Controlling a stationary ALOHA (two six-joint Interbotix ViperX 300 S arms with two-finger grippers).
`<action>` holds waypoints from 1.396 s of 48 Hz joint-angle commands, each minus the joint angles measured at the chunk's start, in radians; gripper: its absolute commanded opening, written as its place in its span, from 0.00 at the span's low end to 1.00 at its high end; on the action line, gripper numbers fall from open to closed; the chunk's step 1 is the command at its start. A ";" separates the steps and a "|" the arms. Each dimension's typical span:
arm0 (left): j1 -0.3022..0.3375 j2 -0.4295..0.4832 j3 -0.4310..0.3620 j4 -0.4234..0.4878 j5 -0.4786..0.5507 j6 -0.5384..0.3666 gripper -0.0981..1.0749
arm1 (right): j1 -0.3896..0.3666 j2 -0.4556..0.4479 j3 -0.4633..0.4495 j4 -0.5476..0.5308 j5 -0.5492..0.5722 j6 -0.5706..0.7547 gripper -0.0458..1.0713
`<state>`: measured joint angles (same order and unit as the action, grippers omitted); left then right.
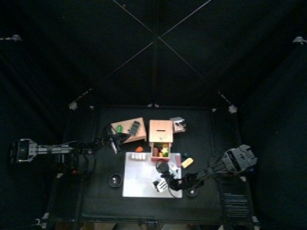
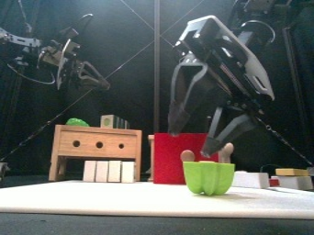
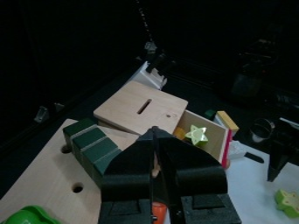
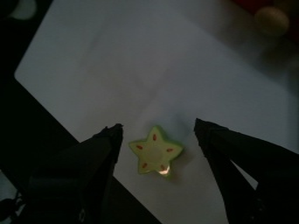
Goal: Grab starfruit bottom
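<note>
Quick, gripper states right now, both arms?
Left gripper: jaws together, holding nothing.
Right gripper: open wide over the starfruit, not holding it.

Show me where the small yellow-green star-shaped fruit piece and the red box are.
small yellow-green star-shaped fruit piece (image 4: 156,151): right wrist view, centre of its star face.
red box (image 2: 174,158): front view, its front face.

A robot lab — black curtains (image 1: 48,54) pen a small table (image 1: 150,184).

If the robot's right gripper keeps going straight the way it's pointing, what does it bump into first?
Probably the starfruit. The right gripper has its jaws wide open, and the little star-shaped piece lies on the white mat right between them. How far off it is cannot be told.
</note>
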<state>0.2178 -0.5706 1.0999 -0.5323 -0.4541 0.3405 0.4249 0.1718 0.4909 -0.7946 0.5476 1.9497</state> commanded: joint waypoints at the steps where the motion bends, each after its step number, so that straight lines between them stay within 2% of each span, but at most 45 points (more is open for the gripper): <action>1: -0.003 -0.002 -0.012 0.002 -0.009 0.000 0.46 | 0.014 -0.012 -0.011 0.003 -0.003 -0.002 0.91; 22: -0.003 -0.002 -0.011 0.003 -0.009 0.000 0.46 | 0.002 0.066 -0.046 0.018 -0.002 0.000 0.89; 36: -0.003 -0.002 -0.011 0.003 -0.009 0.000 0.46 | -0.003 0.069 -0.051 0.018 0.006 0.000 0.74; 52: -0.003 -0.002 -0.009 0.002 -0.009 0.000 0.46 | -0.012 -0.021 -0.069 -0.029 0.051 0.000 0.74; 67: -0.003 -0.002 -0.009 0.002 -0.009 0.000 0.46 | -0.014 -0.017 -0.064 -0.031 0.054 0.000 0.73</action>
<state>0.2163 -0.5706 1.1029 -0.5323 -0.4541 0.3405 0.4157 0.1948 0.4403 -0.8191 0.5998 1.9482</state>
